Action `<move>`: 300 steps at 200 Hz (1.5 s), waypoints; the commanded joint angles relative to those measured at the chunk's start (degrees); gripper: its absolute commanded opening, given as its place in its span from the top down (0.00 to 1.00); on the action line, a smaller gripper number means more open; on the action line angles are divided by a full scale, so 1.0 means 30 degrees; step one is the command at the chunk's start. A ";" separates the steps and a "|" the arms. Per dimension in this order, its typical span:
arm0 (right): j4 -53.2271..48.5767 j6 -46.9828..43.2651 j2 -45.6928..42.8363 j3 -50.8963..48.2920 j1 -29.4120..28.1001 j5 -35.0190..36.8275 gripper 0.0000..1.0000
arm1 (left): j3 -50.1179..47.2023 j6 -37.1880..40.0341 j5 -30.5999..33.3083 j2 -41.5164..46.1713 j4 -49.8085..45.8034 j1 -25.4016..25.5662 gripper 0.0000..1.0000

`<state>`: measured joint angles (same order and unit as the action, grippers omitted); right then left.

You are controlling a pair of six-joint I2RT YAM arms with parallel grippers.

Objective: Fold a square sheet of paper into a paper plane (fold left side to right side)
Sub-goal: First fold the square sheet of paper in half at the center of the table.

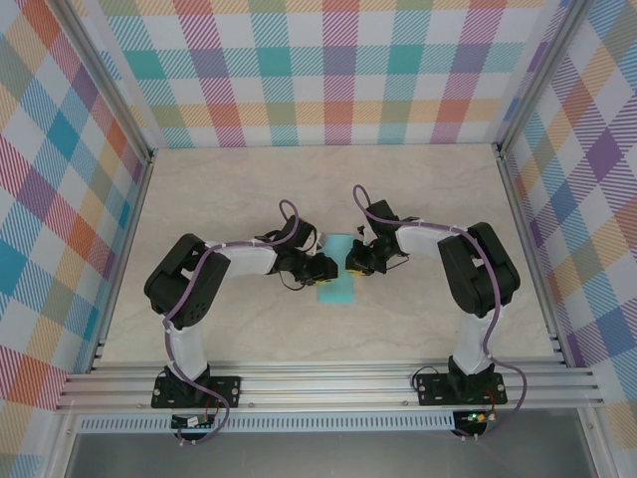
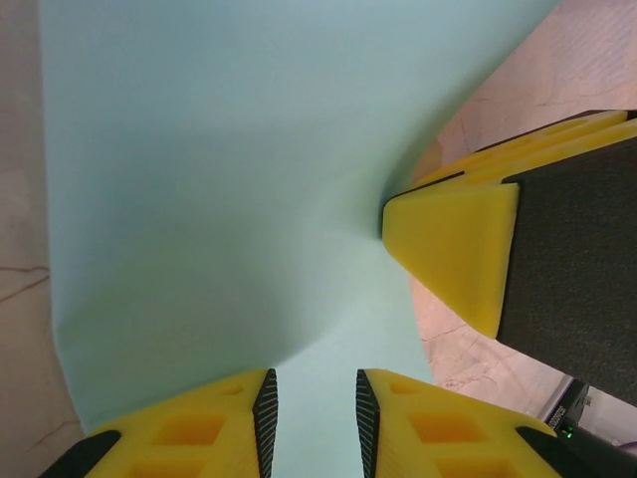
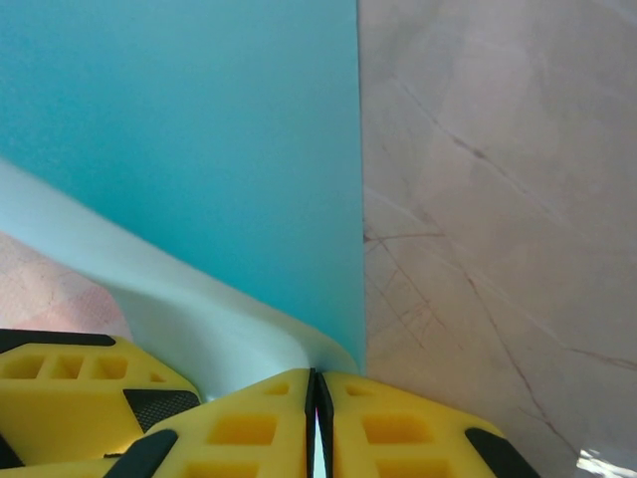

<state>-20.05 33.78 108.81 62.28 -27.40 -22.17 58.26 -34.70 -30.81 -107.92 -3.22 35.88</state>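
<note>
Top external view: the square sheet of paper (image 1: 336, 289) lies mid-surface (image 1: 219, 199), between the two arms, with both wrists close over it.
Left claw (image 2: 314, 423): jaws stand a little apart with the sheet running through the gap; it does not look clamped in the left wrist view.
Right claw (image 3: 317, 403): jaws pressed together, pinching the sheet's raised edge; a thin sliver of paper shows in the seam.
Sheet condition: it is doubled over to about half its width in a loose bend, not yet pressed flat; no crease is visible.
Step in hand (judgement): holding the folded-over side still with the right claw while the left claw moves to work on the fold.
Technique: pinch close to the edge. Move the lifted side in a low arc so the paper rolls instead of buckling. Use the other claw to pin the flat part against sliding.
Alignment: match edge to edge and corner to corner before pressing down. A skewed centre crease would spoil every later fold.
Risk: the paper is thin, so pulling against a pinned part may wrinkle or tear it.
</note>
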 commanded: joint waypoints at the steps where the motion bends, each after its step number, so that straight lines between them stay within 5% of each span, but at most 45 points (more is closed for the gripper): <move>1: -0.1526 -0.0251 0.0980 -0.0341 -0.0126 0.1318 0.88 | -0.0733 0.0170 0.0030 0.0270 -0.0807 0.0256 0.71; 125: -0.1669 -0.0218 0.1155 -0.0223 -0.0126 0.1358 0.88 | -0.3994 0.1722 -0.2488 0.3216 -0.0087 0.1012 0.68; 258: -0.1732 -0.0263 0.1170 -0.0165 -0.0140 0.1372 0.88 | -0.2933 0.1532 -0.0583 0.5697 -0.0937 0.1048 0.65; 300: -0.1652 -0.0230 0.1177 -0.0223 -0.0125 0.1268 0.88 | -0.1687 0.2192 0.0240 0.3640 -0.1303 0.0902 0.65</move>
<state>-20.67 33.76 109.06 62.74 -27.44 -22.20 50.94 -29.93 -32.32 -93.03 -4.84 38.59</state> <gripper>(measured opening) 0.116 0.349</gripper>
